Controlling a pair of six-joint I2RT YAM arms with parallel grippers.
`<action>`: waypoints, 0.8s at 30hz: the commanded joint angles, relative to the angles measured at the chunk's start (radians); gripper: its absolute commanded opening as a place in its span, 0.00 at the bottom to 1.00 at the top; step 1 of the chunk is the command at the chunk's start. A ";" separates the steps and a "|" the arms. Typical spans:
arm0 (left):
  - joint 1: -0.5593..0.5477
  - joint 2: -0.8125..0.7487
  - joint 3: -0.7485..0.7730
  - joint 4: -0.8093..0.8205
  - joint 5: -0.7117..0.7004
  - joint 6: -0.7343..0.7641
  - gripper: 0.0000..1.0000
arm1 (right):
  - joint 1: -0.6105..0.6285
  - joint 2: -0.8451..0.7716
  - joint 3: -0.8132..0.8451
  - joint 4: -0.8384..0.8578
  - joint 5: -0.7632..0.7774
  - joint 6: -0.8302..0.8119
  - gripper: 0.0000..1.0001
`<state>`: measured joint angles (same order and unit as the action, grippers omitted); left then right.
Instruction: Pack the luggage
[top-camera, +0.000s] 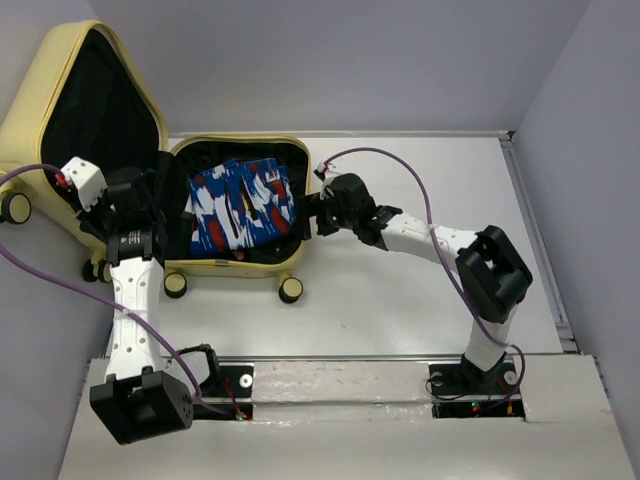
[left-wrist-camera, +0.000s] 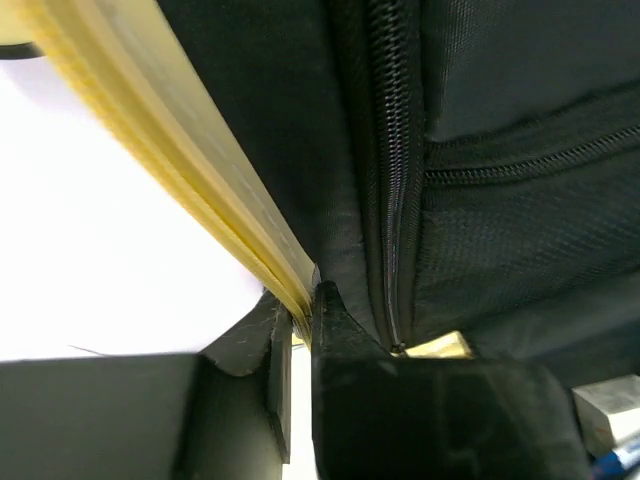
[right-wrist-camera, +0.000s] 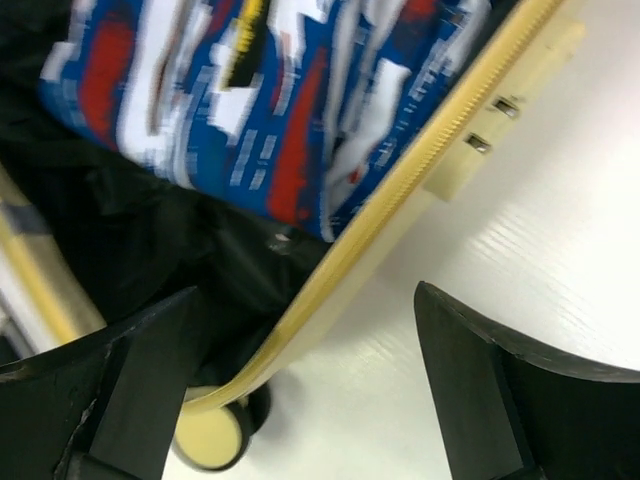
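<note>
Find the luggage (top-camera: 100, 120) at the far-left corner of the surface (top-camera: 420, 200), opened like a book, with its 2 halves joined along a hinge line running from near to far. Note the base half lying flat, wheels (top-camera: 291, 290) toward the near edge, with a folded blue, white and red cloth (top-camera: 245, 205) packed inside. Note the lid half reared up and leaning out past the left edge of the surface, black lining facing right. Look to the left hand (top-camera: 150, 190) for the grip: pressed together on the pale-yellow rim of the lid, well up its near side, away from the hinge, with the zip track and lining just to the right of the fingers (left-wrist-camera: 340, 340) in the wrist view. Read the right hand (top-camera: 310, 215) as spread wide and holding nothing, poised at the right rim of the base and straddling it, 1 finger over the lining inside and 1 over bare surface outside. Judging from this, take closing as the step in hand: swing the lid rightward about that near-to-far hinge, down onto the base. Count the left hand as by far the nearer to the lid, being clamped on it. Count the right hand as sitting on the side meant to receive the falling lid, so either draw it clear of the meeting rims or use it to steady the base. Cannot tell whether the cloth sits wholly below the rim.
</note>
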<state>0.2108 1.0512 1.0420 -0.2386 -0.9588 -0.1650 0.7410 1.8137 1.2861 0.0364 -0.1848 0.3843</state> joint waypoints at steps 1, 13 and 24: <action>-0.080 -0.075 0.006 0.073 -0.020 0.027 0.06 | -0.005 0.079 0.071 -0.018 0.076 0.008 0.89; -0.990 -0.275 -0.174 0.105 -0.050 0.104 0.06 | -0.005 0.168 0.099 0.002 0.001 0.053 0.07; -1.498 -0.074 0.064 0.021 -0.035 0.004 0.91 | -0.051 0.082 -0.008 0.022 0.041 0.045 0.07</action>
<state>-1.2690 1.0512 0.9531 -0.3092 -1.0416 -0.1013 0.6918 1.9385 1.3495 0.0223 -0.0296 0.4759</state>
